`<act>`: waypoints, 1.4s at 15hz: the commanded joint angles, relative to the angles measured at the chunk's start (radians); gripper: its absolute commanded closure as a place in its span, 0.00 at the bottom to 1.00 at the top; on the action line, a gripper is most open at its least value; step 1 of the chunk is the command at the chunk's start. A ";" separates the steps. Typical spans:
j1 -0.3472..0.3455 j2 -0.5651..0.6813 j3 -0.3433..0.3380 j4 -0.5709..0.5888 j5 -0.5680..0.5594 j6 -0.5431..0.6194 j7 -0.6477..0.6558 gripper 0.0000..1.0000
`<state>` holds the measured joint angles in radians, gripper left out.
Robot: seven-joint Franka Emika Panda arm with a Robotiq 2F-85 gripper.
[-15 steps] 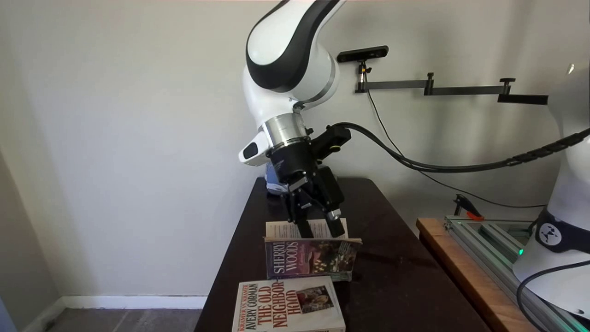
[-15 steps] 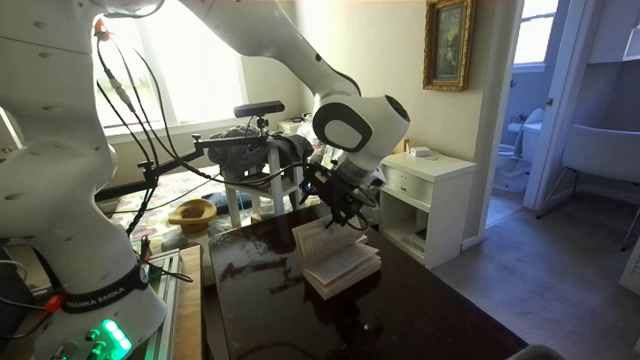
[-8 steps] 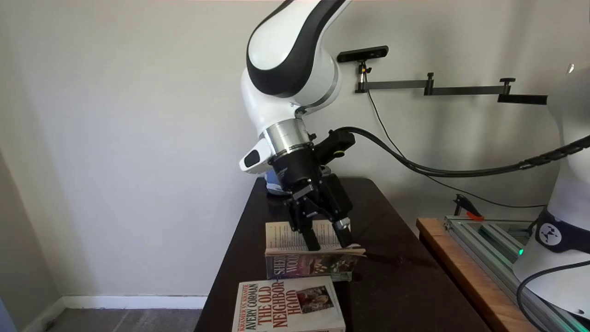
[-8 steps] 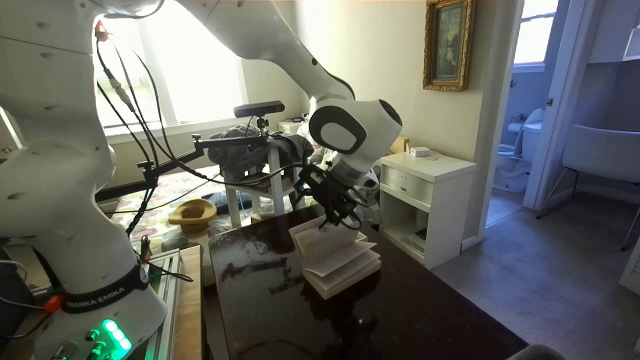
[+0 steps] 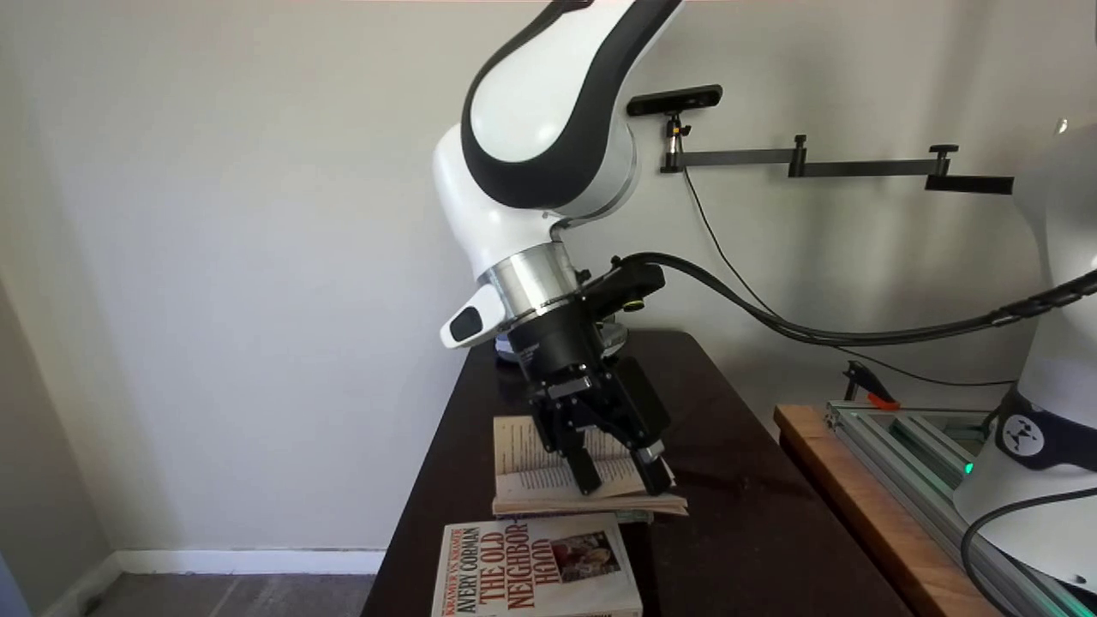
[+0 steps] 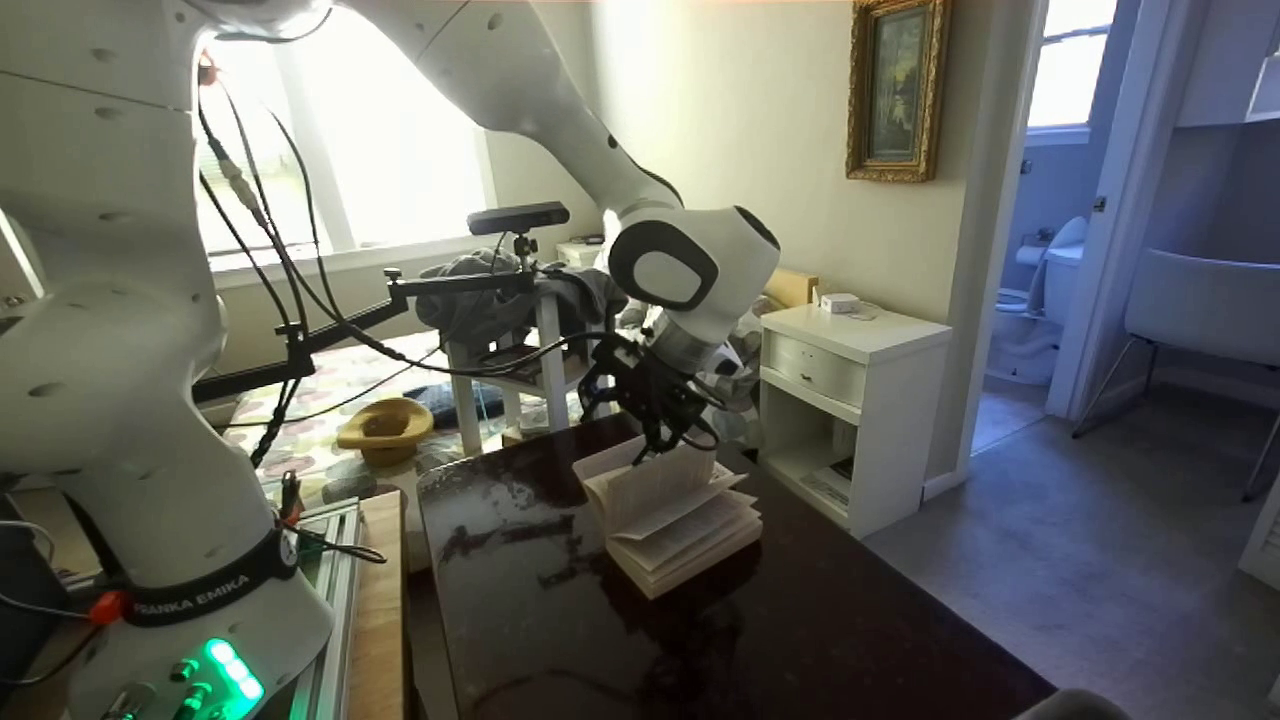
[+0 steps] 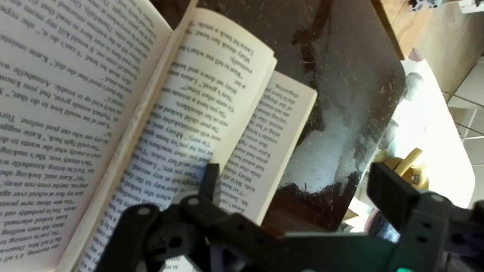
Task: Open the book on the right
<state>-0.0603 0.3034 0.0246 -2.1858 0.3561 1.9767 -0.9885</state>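
We record the gripper [image 5: 622, 487] spread, one finger over the book [image 6: 670, 525], which lies open on the table [image 5: 754, 540] ("Laura", "Misty" legible), just beside the cream book [image 5: 540, 567] marked "AVERY CORMAN" and "THE OLD NEIGHBORHOOD"; base band [image 6: 190, 597] reads "FRANKA EMIKA".

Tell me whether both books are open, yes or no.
No: in an exterior view the white book lies shut, title up, while the book behind it is open.

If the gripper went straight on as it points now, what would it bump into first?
Probably the pages of the open book; the gripper slants down toward them and may already be touching.
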 commanded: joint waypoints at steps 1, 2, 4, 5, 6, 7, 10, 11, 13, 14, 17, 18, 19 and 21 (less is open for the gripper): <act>0.027 -0.009 0.022 -0.028 -0.065 0.055 0.065 0.00; 0.032 -0.008 0.028 -0.031 -0.073 0.061 0.076 0.00; 0.043 -0.009 0.038 -0.032 -0.089 0.067 0.100 0.00; 0.048 -0.009 0.042 -0.032 -0.098 0.071 0.112 0.00; 0.052 -0.009 0.045 -0.032 -0.105 0.073 0.122 0.00; 0.054 -0.007 0.048 -0.031 -0.110 0.075 0.132 0.00; 0.066 0.001 0.057 -0.033 -0.136 0.080 0.159 0.00; 0.069 0.005 0.060 -0.035 -0.146 0.082 0.168 0.00; 0.075 0.016 0.062 -0.037 -0.172 0.084 0.191 0.00; 0.076 0.021 0.063 -0.039 -0.183 0.086 0.200 0.00; 0.080 0.033 0.066 -0.046 -0.214 0.089 0.227 0.00; 0.082 0.036 0.066 -0.049 -0.225 0.093 0.234 0.00; 0.084 0.036 0.067 -0.049 -0.236 0.096 0.243 0.00; 0.087 0.033 0.071 -0.053 -0.252 0.113 0.258 0.00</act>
<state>0.0194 0.3408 0.0854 -2.2227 0.1535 2.0497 -0.7778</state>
